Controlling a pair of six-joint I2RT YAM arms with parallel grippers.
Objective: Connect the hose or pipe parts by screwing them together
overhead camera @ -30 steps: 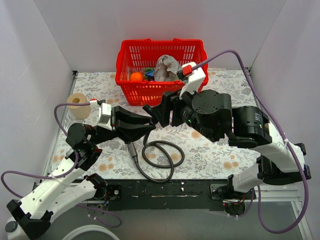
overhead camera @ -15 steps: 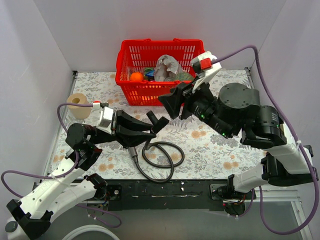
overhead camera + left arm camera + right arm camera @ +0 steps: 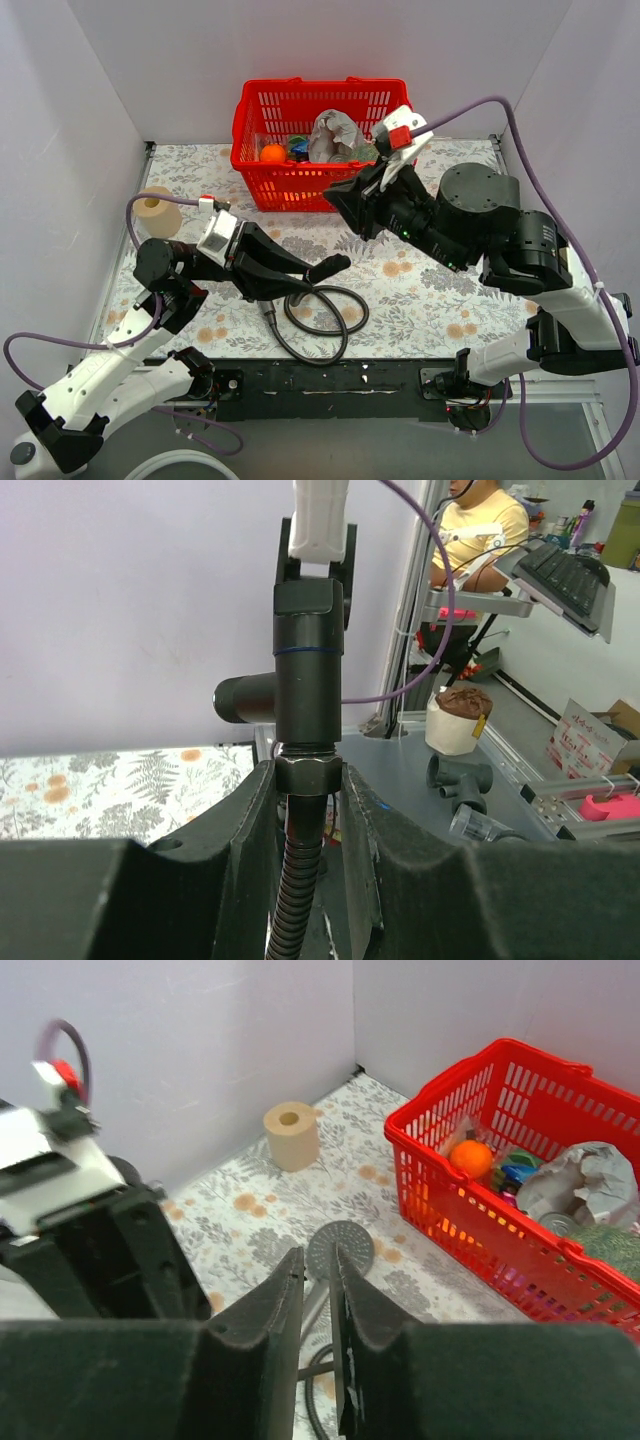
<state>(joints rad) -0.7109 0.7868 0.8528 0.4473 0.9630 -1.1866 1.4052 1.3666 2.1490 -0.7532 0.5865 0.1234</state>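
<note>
Pinched in the left tool (image 3: 295, 268): the hose nut (image 3: 308, 776), clear of the surface (image 3: 430, 300), a black T-shaped pipe fitting running straight out in line with it. Above and beyond, the right tool (image 3: 316, 1255), narrowly spread, empty, aimed about level, off to the left.

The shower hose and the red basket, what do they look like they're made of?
The shower hose looks like wound metal, dark grey with a dull sheen; its close spiral ribs suggest this, though coated plastic is possible. The red basket looks like moulded plastic, glossy, judging by its uniform colour and open lattice walls.
</note>
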